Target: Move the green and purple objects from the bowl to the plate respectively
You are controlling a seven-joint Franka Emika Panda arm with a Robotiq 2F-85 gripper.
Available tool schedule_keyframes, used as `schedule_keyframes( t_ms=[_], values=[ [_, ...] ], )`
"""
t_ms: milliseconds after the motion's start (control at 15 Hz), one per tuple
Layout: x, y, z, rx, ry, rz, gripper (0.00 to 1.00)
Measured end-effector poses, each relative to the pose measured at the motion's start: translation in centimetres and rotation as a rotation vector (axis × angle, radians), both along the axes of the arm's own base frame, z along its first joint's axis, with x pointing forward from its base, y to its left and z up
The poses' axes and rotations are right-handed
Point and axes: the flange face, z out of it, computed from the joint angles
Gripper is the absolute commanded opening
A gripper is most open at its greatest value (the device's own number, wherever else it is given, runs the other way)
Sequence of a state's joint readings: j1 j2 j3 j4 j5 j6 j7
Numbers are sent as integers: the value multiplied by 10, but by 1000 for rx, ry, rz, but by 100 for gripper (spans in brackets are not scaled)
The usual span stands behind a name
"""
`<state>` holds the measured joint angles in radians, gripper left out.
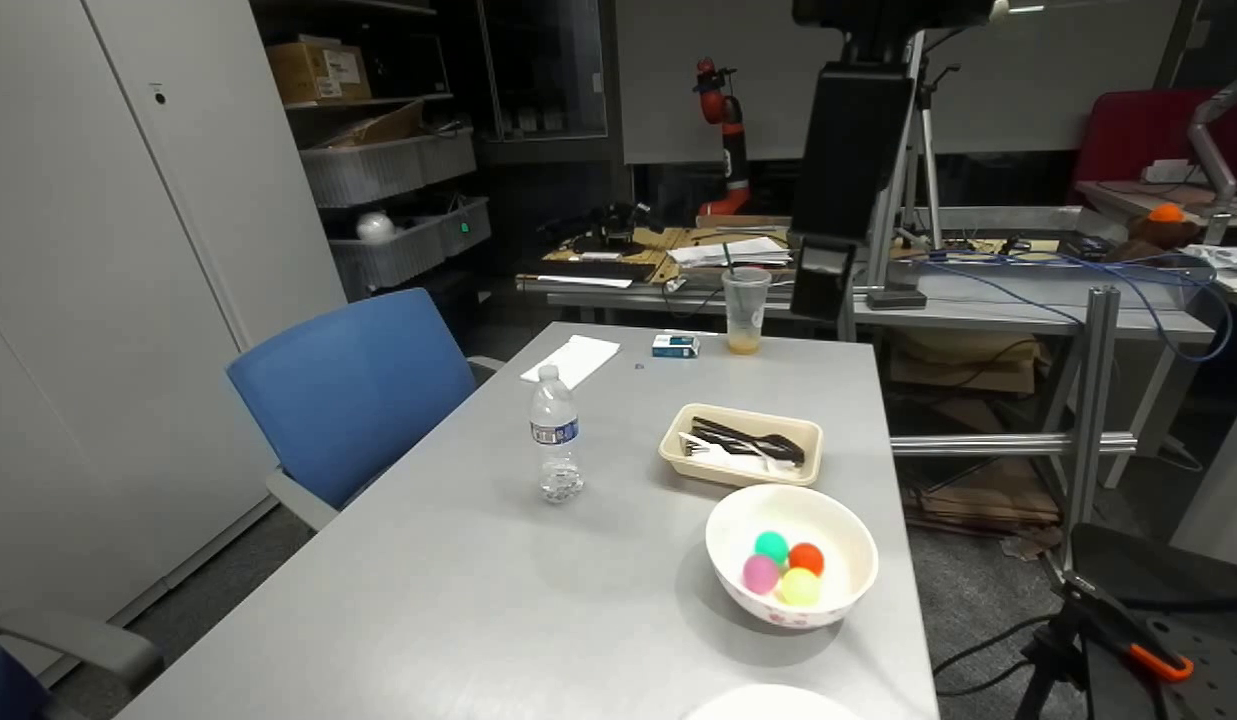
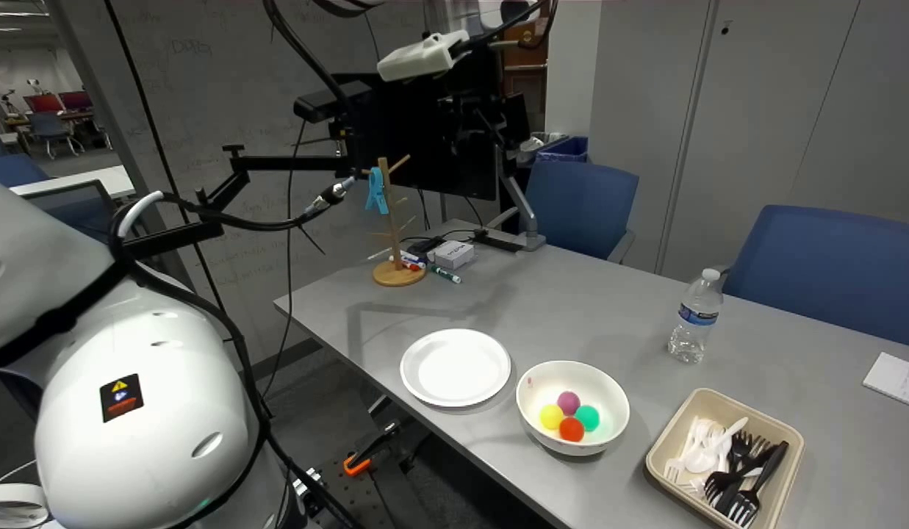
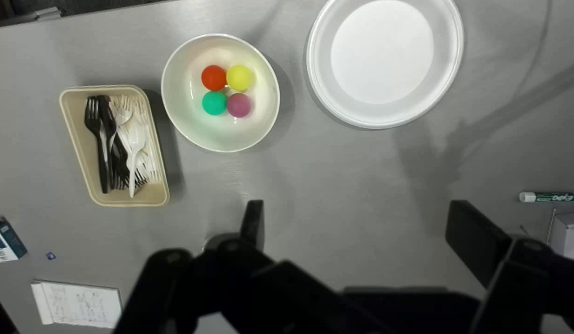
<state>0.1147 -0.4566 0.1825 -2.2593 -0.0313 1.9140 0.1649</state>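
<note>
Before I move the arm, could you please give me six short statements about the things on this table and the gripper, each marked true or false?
1. The green ball and the purple ball both lie in the bowl. True.
2. The gripper is shut. False: it is open.
3. The bowl stands between the plate and the cutlery tray. True.
4. The yellow ball lies on the plate. False: it is in the bowl, beside the red ball.
5. The water bottle lies on its side. False: it stands upright on the table.
6. The water bottle has its white cap on. True.
</note>
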Motion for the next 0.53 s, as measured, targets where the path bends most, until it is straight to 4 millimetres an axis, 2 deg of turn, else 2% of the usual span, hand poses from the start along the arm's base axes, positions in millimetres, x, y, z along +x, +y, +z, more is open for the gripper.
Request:
schedule_keyframes(
  t_ms=[333,533],
  values=[
    [1,-3,-3,1,3,-4,100],
    [7,-28,-17,1,17,-47,100]
  ],
)
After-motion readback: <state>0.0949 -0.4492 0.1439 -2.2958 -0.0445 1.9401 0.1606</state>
